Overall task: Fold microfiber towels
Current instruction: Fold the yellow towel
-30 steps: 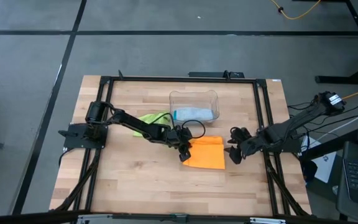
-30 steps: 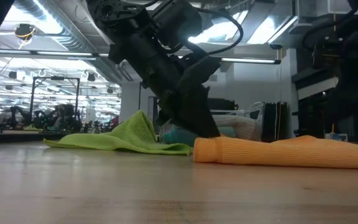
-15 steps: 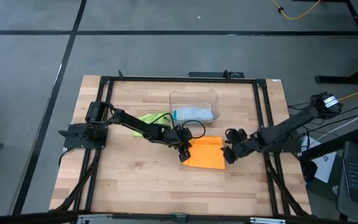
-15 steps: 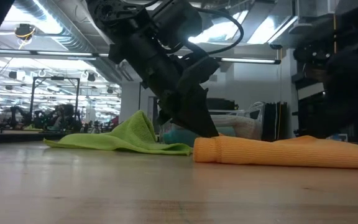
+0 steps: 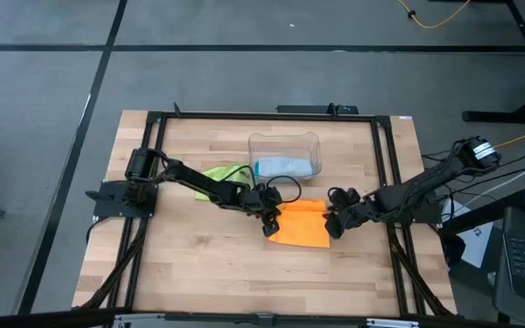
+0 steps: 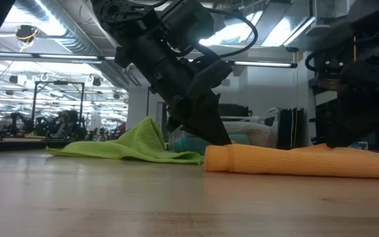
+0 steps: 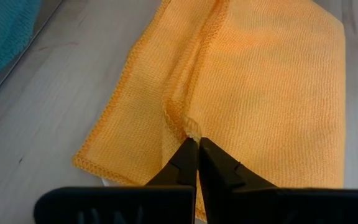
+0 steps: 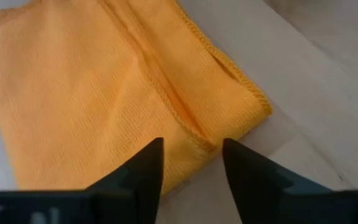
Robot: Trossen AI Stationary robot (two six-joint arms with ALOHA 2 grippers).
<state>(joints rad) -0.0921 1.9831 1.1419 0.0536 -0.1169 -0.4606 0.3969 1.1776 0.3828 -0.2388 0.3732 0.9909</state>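
The orange towel lies folded flat on the wooden table, right of centre. My left gripper is shut at its left edge, and in the left wrist view its tips meet a hemmed edge of the upper layer. My right gripper is at the towel's right edge. In the right wrist view its fingers stand open on either side of a hemmed edge; I cannot tell whether they touch it. The lime green towel lies crumpled on the table under the left arm. A teal towel lies in the clear bin. My left gripper pinches the end of the upper layer's hemmed edge between its fingertips, and the cloth puckers a little there. The fingers slant down onto it from the table's left side. The towel lies flat on the table, slack.
The clear plastic bin stands just beyond the orange towel, toward the far edge. A black frame runs round the tabletop. Bare wood lies along the near side of the table.
My right gripper has come down and toward the table's left, up to the orange towel's right edge. The towel and my left gripper have stayed where they were.
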